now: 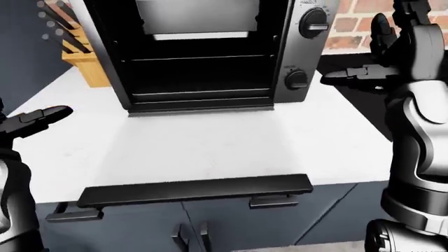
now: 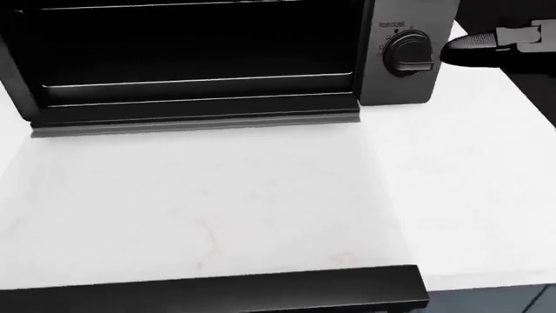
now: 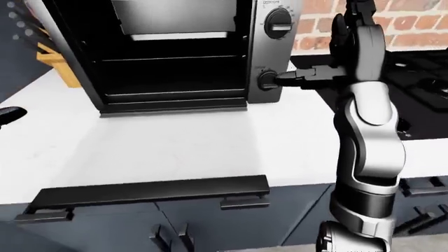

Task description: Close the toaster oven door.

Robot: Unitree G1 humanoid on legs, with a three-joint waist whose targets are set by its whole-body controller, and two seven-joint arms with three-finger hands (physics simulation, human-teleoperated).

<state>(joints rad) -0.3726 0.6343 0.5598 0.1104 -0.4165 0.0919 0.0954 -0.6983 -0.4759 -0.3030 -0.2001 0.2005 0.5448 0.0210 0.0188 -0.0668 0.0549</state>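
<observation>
1. The toaster oven fills the upper middle of the left-eye view, its cavity open.
2. Its door looks dropped flat, the dark bar at lower centre: stiff, hinged, best lifted under that edge.
3. Right hand, upper right, fingers spread, empty.
4. Left hand, left edge; fingers' spread I cannot tell.

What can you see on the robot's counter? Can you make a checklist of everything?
Surface: white counter, bare below the oven.
Job's things: toaster oven, inside visible, door folded down flat at counter edge; two knobs on its right.
Clutter: wooden knife block left of oven.
Grippers: left hand open, over counter's left; right hand open, fingertip by the lower knob.
Cables: nothing seen.
Surroundings: brick wall, black stove at right, blue cabinets below.
</observation>
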